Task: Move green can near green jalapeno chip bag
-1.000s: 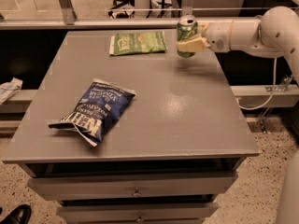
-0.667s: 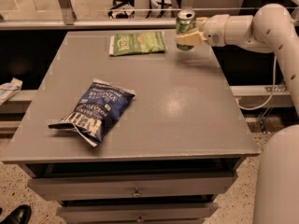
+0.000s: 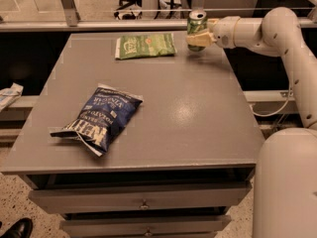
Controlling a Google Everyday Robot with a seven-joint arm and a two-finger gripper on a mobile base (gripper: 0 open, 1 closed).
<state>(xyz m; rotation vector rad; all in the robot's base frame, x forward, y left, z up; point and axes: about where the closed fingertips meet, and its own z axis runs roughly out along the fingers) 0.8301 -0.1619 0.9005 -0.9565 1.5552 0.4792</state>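
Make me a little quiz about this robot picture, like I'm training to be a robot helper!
1. True or false: the gripper, at the far right corner of the table, is shut on the green can.
2. Fill in: the blue chip bag lies ___ from the can than the green jalapeno chip bag.
3. How many bags lie on the table? A) one B) two C) four
Key: 1 true; 2 farther; 3 B.

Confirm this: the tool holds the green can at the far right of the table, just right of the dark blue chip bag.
Wrong in one respect. In the camera view the tool holds the green can at the far right of the table, just right of the green jalapeno chip bag; the dark blue chip bag lies toward the near left.
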